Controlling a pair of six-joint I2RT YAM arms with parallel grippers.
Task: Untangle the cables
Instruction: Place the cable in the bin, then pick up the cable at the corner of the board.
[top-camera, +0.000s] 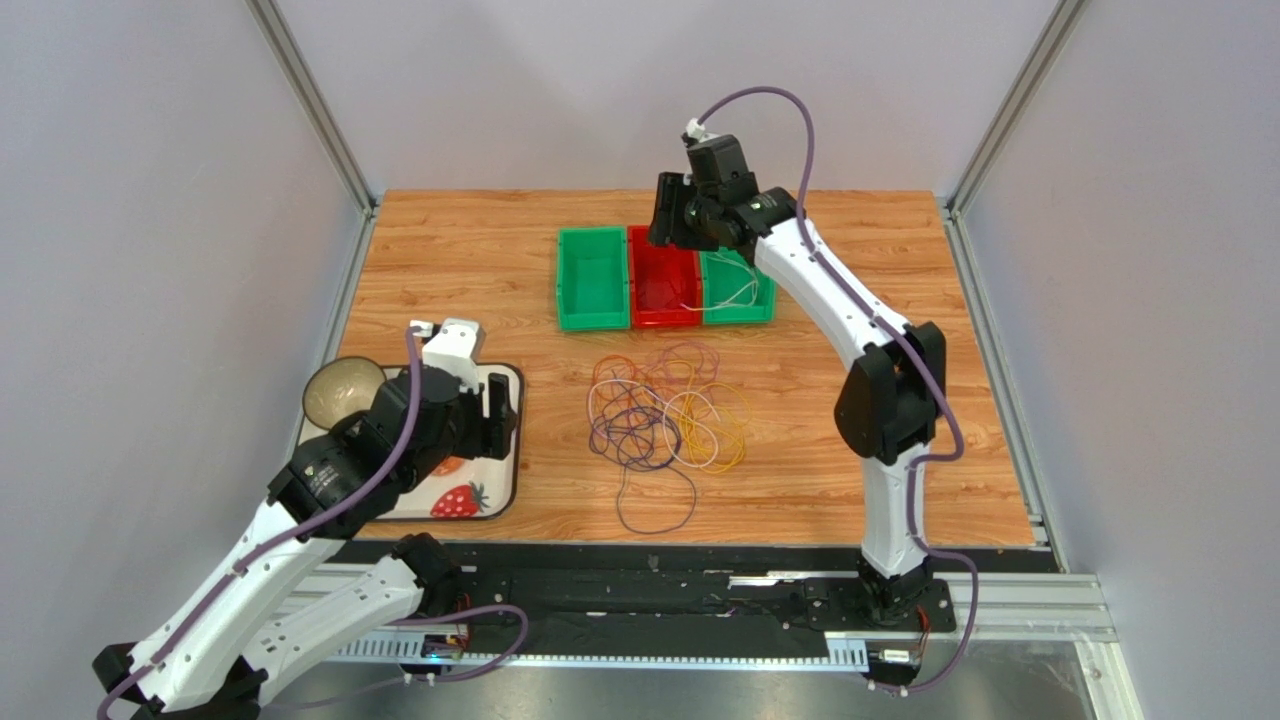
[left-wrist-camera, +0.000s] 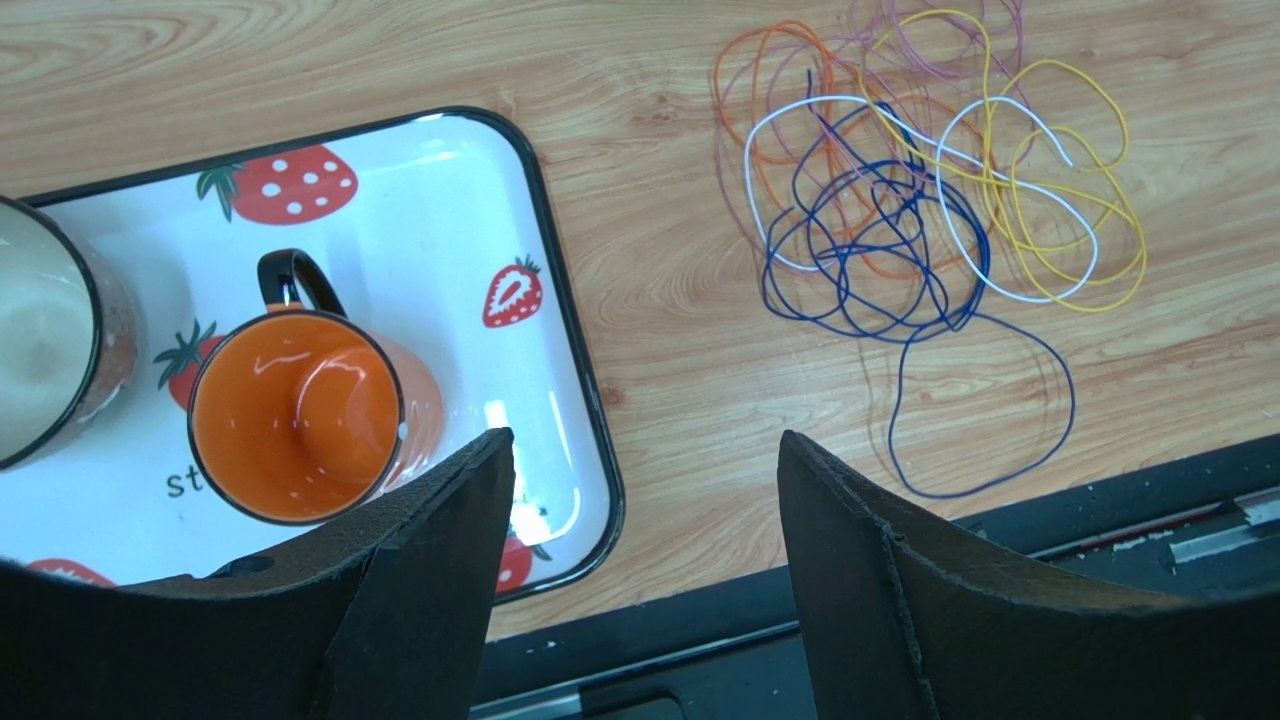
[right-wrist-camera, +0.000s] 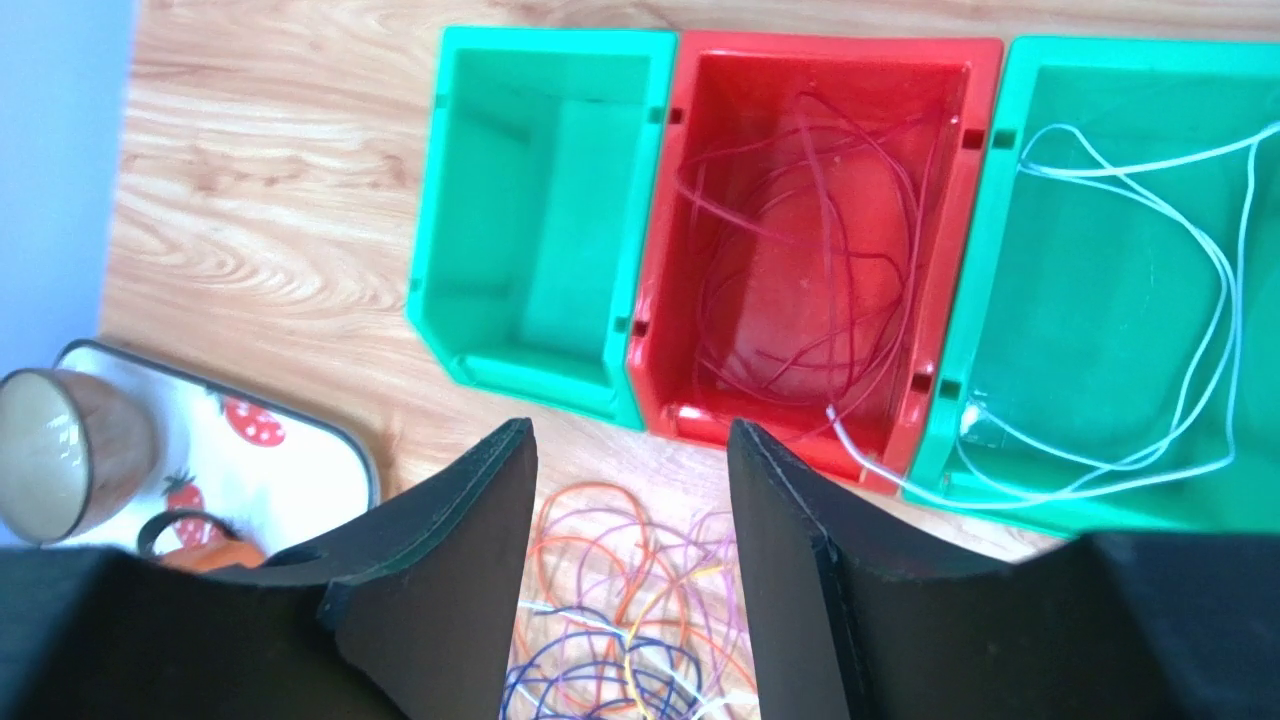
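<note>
The cables (top-camera: 661, 420) lie in a loose tangle of dark purple, yellow, white and orange loops on the wooden table; they also show in the left wrist view (left-wrist-camera: 902, 195) and the right wrist view (right-wrist-camera: 631, 615). A reddish cable (right-wrist-camera: 819, 255) lies coiled in the red bin (right-wrist-camera: 984, 90). A white cable (right-wrist-camera: 1187, 240) lies in the green bin (right-wrist-camera: 1037, 300) to its right, one end trailing over the red bin's corner. My right gripper (top-camera: 672, 225) (right-wrist-camera: 631, 435) hangs open and empty above the red bin. My left gripper (top-camera: 496, 413) (left-wrist-camera: 643, 438) is open and empty beside the tray, left of the tangle.
A strawberry-patterned tray (left-wrist-camera: 451, 195) at the left carries an orange mug (left-wrist-camera: 296, 413) and a pale cup (left-wrist-camera: 38, 345). An empty green bin (right-wrist-camera: 541, 195) stands left of the red one. A black rail (top-camera: 676, 563) runs along the table's near edge.
</note>
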